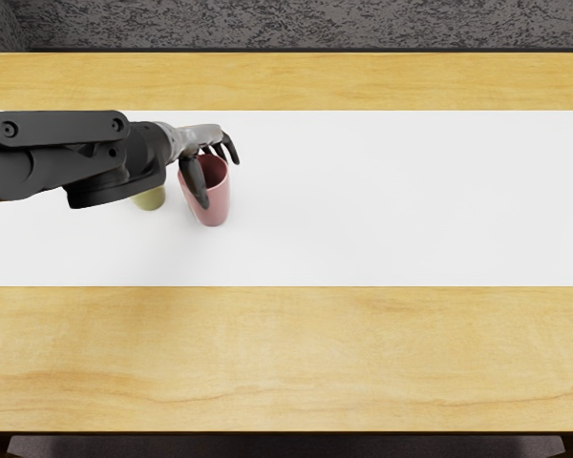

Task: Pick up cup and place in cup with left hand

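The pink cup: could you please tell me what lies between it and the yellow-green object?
In the head view, only white strip shows between the pink cup and yellow-green object; the left arm hides the rest.

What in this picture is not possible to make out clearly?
Head view, all:
Yellow-green object: upper part, behind the left arm.
Pink cup: inner bottom, in shadow.
Left hand: whether it grips this cup; contact unclear.
Left arm: rear part, past the left edge.
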### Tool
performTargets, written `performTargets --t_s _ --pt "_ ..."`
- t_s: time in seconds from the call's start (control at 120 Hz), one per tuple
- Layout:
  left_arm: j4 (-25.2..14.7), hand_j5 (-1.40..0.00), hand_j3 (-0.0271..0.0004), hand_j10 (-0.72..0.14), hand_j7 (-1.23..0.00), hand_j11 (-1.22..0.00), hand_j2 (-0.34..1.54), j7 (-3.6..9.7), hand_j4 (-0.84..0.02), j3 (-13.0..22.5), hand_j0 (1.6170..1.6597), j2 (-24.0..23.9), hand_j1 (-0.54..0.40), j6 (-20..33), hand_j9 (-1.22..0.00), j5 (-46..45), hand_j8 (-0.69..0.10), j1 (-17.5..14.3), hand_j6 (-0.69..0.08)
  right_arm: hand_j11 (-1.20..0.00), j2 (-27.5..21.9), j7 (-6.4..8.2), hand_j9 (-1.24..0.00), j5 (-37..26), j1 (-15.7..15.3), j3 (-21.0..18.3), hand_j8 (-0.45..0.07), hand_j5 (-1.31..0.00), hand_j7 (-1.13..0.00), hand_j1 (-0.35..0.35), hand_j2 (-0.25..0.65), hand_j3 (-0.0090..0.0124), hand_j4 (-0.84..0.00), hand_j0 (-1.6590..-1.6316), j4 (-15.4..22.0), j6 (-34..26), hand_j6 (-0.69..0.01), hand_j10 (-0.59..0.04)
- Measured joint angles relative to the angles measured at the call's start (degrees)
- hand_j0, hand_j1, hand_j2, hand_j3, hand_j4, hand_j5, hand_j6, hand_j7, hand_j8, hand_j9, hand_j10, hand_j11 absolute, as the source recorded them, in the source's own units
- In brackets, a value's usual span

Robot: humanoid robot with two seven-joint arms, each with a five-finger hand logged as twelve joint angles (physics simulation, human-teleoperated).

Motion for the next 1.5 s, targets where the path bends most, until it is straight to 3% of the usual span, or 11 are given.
performTargets --t_s 0.275,0.708,0.983,1.5 --pt "-1.0 -0.58 0.0 -0.372 -0.58 -0.58 0.07 -0.07 -0.43 -0.7 1.6563 0.5 -0.106 -0.6 -0.58 -0.5 -0.303 -3.1 -0.395 -0.01 0.0 0.0 -0.01 0.0 0.0 0.0 -0.011 -0.01 -0.01 -0.335 -0.002 0.0 -0.011 -1.6581 0.0 0.0 -0.011 -0.011" --pt "-7.1 -0.58 0.0 -0.398 -0.59 -0.58 0.17 0.7 -0.442 -5.8 1.658 7.1 -0.141 -3.9 -0.58 -1.0 -0.317 -8.3 -0.4 -0.01 0.0 0.0 -0.01 0.0 0.0 0.0 -0.011 -0.01 -0.01 -0.335 -0.002 0.0 -0.011 -1.6581 0.0 0.0 -0.011 -0.011" --pt "-9.8 -0.57 0.0 -0.401 -0.58 -0.57 0.2 2.2 -0.438 -9.6 1.6581 13.1 -0.147 -7.3 -0.57 -1.0 -0.322 -8.8 -0.406 -0.01 0.0 0.0 -0.01 0.0 0.0 0.0 -0.011 -0.01 -0.01 -0.335 -0.002 0.0 -0.011 -1.6581 0.0 0.0 -0.011 -0.011" --pt "-9.3 -0.58 0.0 -0.418 -0.58 -0.57 0.21 2.47 -0.432 -10.4 1.658 16.6 -0.133 -6.8 -0.57 2.5 -0.347 -8.2 -0.43 -0.01 0.0 0.0 -0.01 0.0 0.0 0.0 -0.011 -0.01 -0.01 -0.335 -0.002 0.0 -0.011 -1.6581 0.0 0.0 -0.011 -0.011"
